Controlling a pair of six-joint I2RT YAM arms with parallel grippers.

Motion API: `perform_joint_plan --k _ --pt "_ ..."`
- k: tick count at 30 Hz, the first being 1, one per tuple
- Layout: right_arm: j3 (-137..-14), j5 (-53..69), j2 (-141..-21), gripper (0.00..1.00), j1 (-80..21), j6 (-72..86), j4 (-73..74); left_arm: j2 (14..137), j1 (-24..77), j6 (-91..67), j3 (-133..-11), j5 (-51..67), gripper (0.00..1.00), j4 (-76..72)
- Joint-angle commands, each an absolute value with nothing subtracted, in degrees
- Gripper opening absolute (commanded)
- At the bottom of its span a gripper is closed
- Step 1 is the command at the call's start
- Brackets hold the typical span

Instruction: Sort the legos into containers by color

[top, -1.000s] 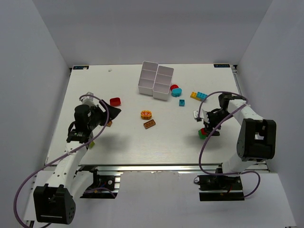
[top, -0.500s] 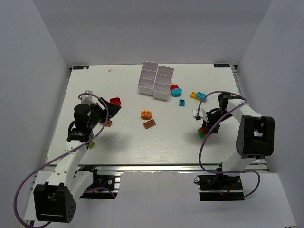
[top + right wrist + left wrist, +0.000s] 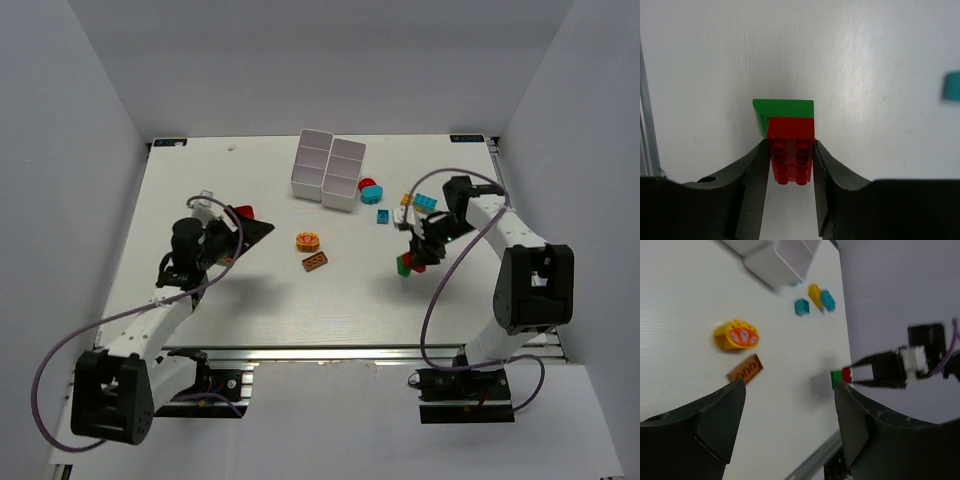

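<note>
One white table (image 3: 300, 300) carried everything, with the white containers (image 3: 328, 170) clustered at its far middle. Above its left part the left gripper (image 3: 788, 386) hung released, jaws spread wide with nothing between them. Over the right part, well apart from the containers, the right gripper (image 3: 791, 150) was clenched on the red-and-green lego stack (image 3: 790, 125), both fingers (image 3: 757, 170) against the red half. Mid-table lay an orange round lego (image 3: 308, 240) and a brown flat lego (image 3: 316, 262); a cyan lego (image 3: 383, 216) lay nearer the containers.

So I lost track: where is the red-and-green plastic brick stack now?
The red-and-green brick stack is right of centre in the top view, clamped in the right end effector, the flat orange-brown brick to its left.
</note>
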State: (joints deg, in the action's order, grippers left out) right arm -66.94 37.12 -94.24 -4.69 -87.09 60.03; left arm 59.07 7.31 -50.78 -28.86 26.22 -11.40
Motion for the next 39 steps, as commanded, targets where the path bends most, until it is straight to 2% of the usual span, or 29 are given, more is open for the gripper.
perform_joint_plan --k 1,3,4,5,6,8,11,17,19,24,39 --pt "-75.13 48.14 -89.92 0.0 -12.02 -62.95 55.31 64.41 16.48 -54.67 -31.1 29.8 0.81 -20.74" --pt "-76.29 49.65 -88.25 0.0 -16.32 -51.3 44.2 70.12 20.63 -55.98 -32.95 30.93 0.81 -24.49" --pt "-75.68 50.53 -87.29 0.0 -17.48 -39.06 39.25 71.62 21.09 -59.81 -33.22 31.72 0.8 -27.65" --pt "-73.59 50.62 -85.19 0.0 -18.45 -33.54 34.41 73.81 21.35 -62.55 -32.7 32.34 0.76 -35.78" --pt "-72.09 50.36 -84.12 0.0 -20.2 -28.53 25.06 74.61 21.36 -65.1 -32.09 32.78 0.75 -39.51" --pt "-69.01 50.01 -80.53 0.0 -21.09 -17.03 15.6 76.19 21.36 -70.39 -31.99 33.22 0.72 -45.93" --pt "-64.61 49.66 -77.79 0.0 -22.76 -9.34 1.26 79.36 21.53 -75.66 -33.13 34.71 0.7 -51.13" --pt "-64.51 49.31 -78.57 0.0 -26.63 -7.91 -6.06 88.93 22.06 -92.09 -33.3 35.33 0.66 -75.9" --pt "-64.42 48.61 -78.83 0.0 -27.77 -8.35 -7.38 92.79 22.67 -95.86 -33.92 35.94 0.63 -79.35" --pt "-64.34 47.55 -79.81 0.0 -28.92 -11.59 -8.26 97.47 23.64 -102.56 -34.54 36.12 0.63 -90.08" --pt "-59.68 45.53 -76.2 0.0 -29.09 -16.0 -6.33 91.32 23.99 -96.95 -33.05 34.54 0.67 -80.69"
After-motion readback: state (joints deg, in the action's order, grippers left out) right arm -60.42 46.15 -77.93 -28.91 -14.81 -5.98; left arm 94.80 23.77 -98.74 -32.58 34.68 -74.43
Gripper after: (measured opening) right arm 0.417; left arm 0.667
